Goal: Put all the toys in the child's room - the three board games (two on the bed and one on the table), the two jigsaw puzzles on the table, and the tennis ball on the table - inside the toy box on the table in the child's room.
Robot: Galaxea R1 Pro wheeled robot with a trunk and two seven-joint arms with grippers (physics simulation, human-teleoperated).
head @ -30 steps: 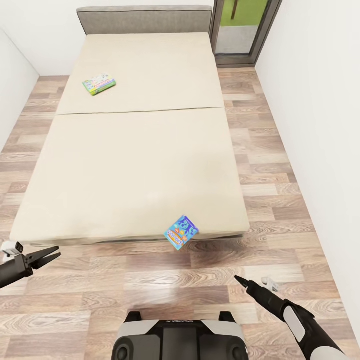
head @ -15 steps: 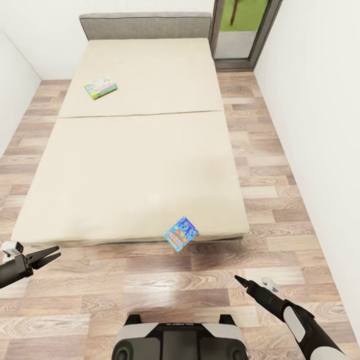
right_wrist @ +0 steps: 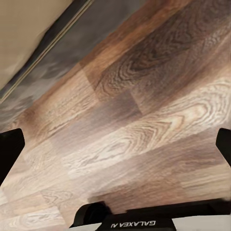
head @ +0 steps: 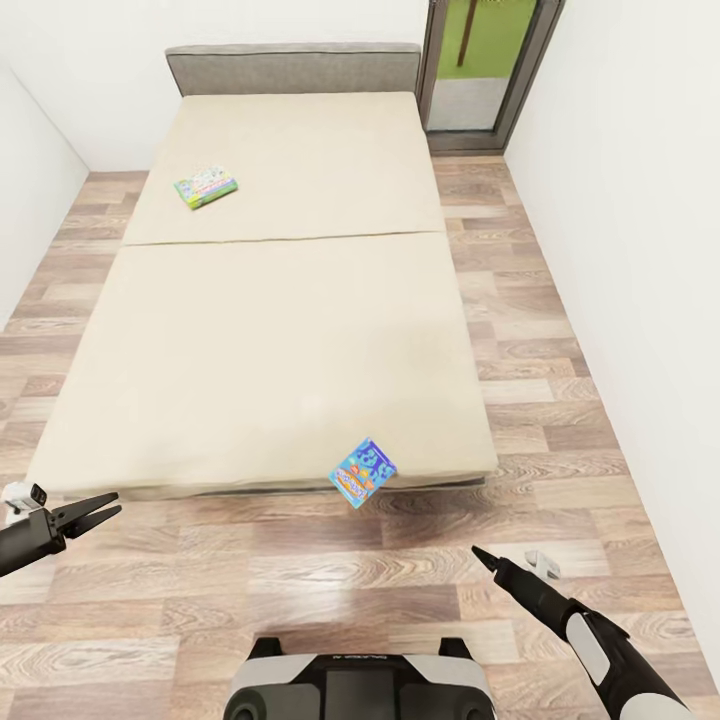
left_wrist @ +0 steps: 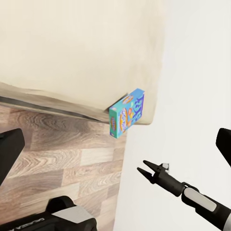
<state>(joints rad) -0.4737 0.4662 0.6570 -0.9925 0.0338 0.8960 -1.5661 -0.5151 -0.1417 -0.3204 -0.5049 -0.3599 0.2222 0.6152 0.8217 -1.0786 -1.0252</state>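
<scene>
A wide low bed with a plain cream cover (head: 270, 330) holds 2 flat colourful board game boxes. 1 green-edged box (head: 205, 186) lies flat near the grey padded headboard (head: 292, 68). The other blue box (head: 362, 472) hangs tilted over the bed's near edge, above the wood-plank floor (head: 300, 570). The left pincer (head: 92, 515) is spread. The right pincer (head: 482, 556) is spread too.

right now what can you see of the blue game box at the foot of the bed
The blue game box is a flat rectangular carton with a bright blue printed face, orange and yellow artwork and green edges. It sits at the near edge of the bed, toward the right corner, turned diagonally and tilted, part of it hanging out past the cream cover over the wood floor. The left wrist view shows it jutting from the mattress edge. Neither gripper touches it.
</scene>
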